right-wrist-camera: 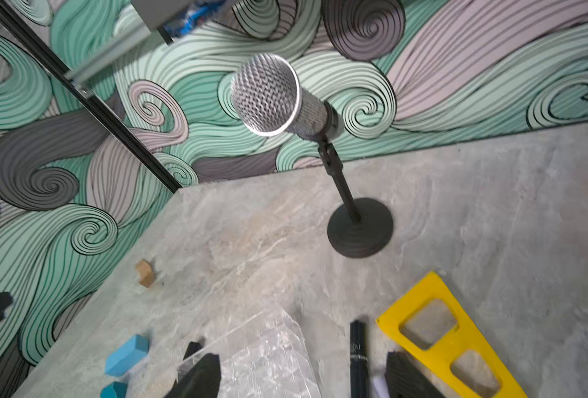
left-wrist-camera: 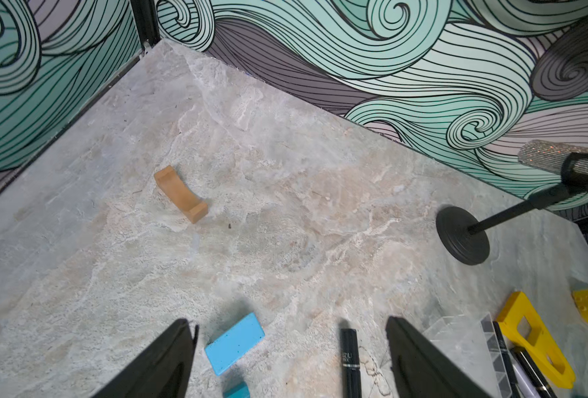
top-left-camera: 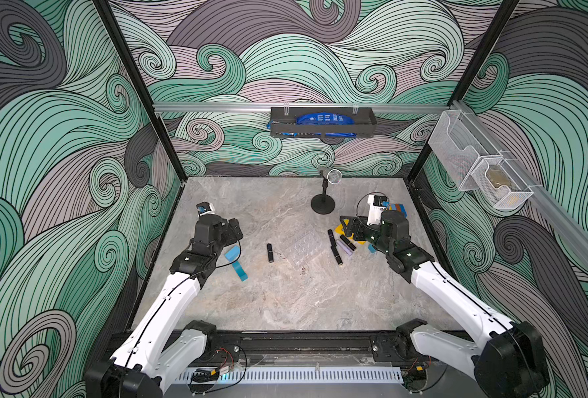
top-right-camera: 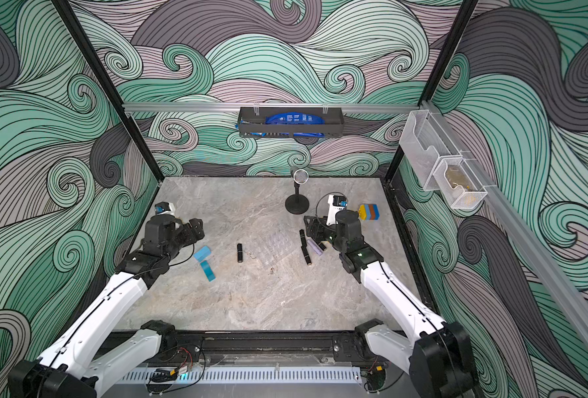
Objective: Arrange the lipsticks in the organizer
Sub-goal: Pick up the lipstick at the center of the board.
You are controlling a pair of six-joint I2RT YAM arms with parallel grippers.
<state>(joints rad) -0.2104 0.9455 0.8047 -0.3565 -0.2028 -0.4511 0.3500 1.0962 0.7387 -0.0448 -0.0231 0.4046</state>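
The left hand (left-wrist-camera: 289, 330) hovers open and empty. A lone black lipstick (top-left-camera: 270, 252) lies flat on the table (top-left-camera: 285, 303) just ahead of its fingers, between a blue block (top-left-camera: 231, 255) and the clear organizer (top-left-camera: 301, 246). The right hand (right-wrist-camera: 299, 365), jaws likewise apart and empty, hangs over the organizer's right edge, where three more black lipsticks (top-left-camera: 337, 256) and a lilac lipstick (top-left-camera: 344, 248) lie beside a yellow frame (right-wrist-camera: 427, 289).

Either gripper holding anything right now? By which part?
Nothing is held. Left gripper and right gripper both show jaws apart and empty; the lipsticks lie loose on the table.
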